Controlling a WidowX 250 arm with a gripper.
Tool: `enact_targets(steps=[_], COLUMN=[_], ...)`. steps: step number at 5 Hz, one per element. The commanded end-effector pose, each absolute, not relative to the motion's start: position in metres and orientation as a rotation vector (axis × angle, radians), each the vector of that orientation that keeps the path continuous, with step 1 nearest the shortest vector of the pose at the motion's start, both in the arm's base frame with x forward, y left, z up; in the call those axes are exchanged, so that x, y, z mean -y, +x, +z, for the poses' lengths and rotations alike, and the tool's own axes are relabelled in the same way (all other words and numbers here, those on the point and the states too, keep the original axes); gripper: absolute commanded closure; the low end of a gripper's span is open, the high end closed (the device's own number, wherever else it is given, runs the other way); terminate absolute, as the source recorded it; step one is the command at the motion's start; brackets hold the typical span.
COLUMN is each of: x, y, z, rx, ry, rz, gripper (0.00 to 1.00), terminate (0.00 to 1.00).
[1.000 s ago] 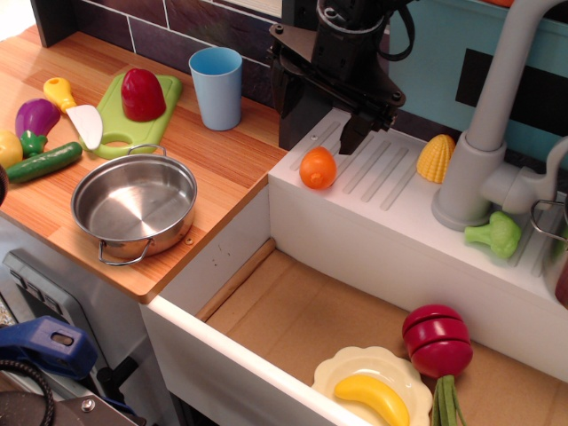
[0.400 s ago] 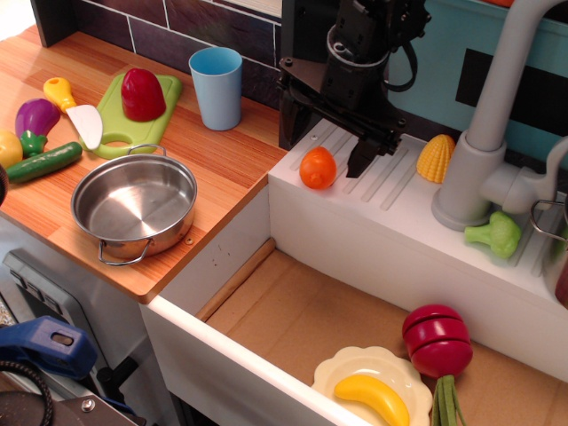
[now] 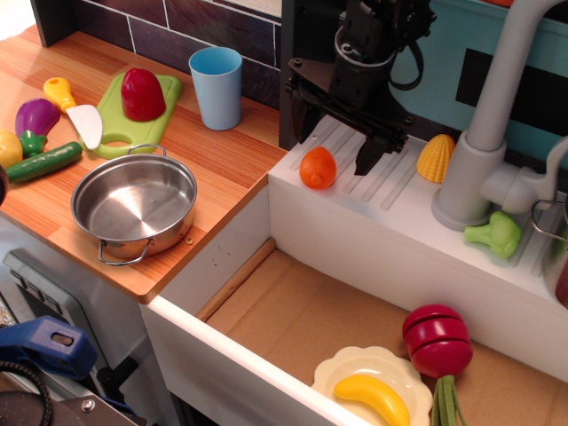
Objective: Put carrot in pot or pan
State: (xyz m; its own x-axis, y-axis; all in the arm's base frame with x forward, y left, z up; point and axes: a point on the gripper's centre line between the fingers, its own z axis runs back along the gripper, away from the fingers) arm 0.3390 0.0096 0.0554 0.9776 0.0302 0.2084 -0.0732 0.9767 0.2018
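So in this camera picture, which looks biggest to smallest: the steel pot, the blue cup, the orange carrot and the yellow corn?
1. Steel pot, clearly widest.
2. Blue cup.
3. Orange carrot and yellow corn look about alike; I would not rank them.

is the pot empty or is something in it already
Empty. The pot shows only bare shiny steel inside, and the carrot sits on the white ledge.

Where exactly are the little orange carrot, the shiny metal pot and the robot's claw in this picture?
carrot (image 3: 318, 168), main camera view, middle of its orange body.
pot (image 3: 133, 206), main camera view, bare inside bottom.
gripper (image 3: 335, 146), main camera view, midway between its open fingertips.
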Motion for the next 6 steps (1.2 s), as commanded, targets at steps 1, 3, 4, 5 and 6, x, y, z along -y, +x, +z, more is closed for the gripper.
enact_targets(steps=[1, 3, 4, 5, 6], x=[-0.015, -0.021, -0.028, -0.032, -0.031], y=[0.353, 0.358, 0.362, 0.364, 0.364], z=[0.063, 0.050, 0.045, 0.039, 0.030], rx=[0.258, 0.241, 0.220, 0.210, 0.203], ry=[0.216, 0.197, 0.198, 0.187, 0.165], rz=[0.051, 0.023, 0.010, -0.002, 0.008], gripper=[0.00, 0.00, 0.00, 0.00, 0.00], terminate=[0.00, 0.00, 0.00, 0.00, 0.00])
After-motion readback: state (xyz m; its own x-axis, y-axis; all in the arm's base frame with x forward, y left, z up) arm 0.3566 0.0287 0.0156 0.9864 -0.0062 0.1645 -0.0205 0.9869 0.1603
